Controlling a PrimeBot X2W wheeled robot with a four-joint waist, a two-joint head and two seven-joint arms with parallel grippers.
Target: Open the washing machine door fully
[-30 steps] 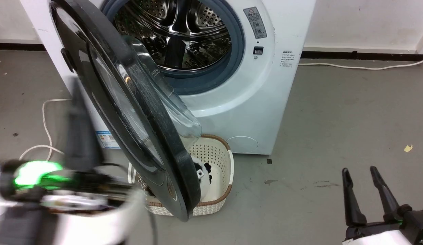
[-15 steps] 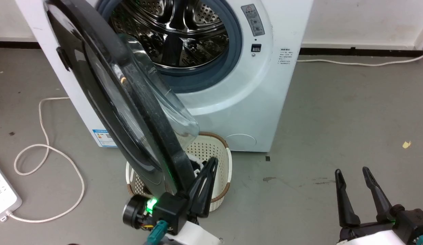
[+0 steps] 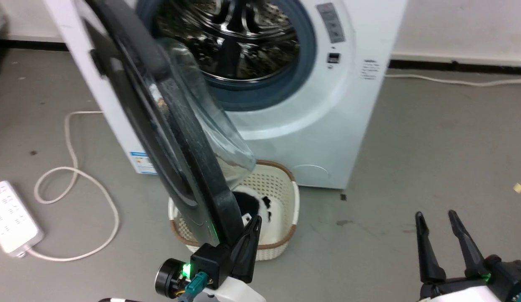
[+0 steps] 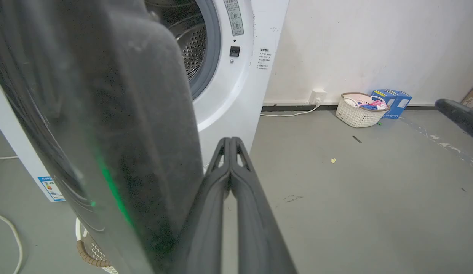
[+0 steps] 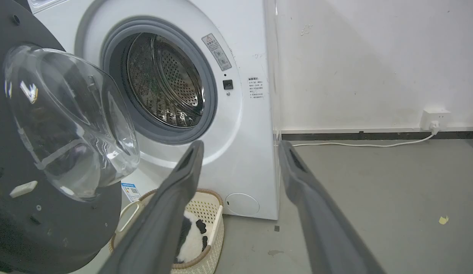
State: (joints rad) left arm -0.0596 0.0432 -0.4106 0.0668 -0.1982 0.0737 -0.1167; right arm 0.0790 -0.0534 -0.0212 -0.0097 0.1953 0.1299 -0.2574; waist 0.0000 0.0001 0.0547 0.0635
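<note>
black washing machine door [image 3: 193, 159] rim just beside left jaws (pressed together); right jaws wide above grey floor [image 3: 411, 147].

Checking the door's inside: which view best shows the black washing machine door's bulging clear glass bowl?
Right wrist view: the whole clear glass bowl faces the camera. The head view catches it side-on beside the round glossy black door's rim; the left wrist view gives that rim close up.

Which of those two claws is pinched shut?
The left gripper, by the washing machine door, fingers pressed together; the right gripper has its fingers apart.
</note>
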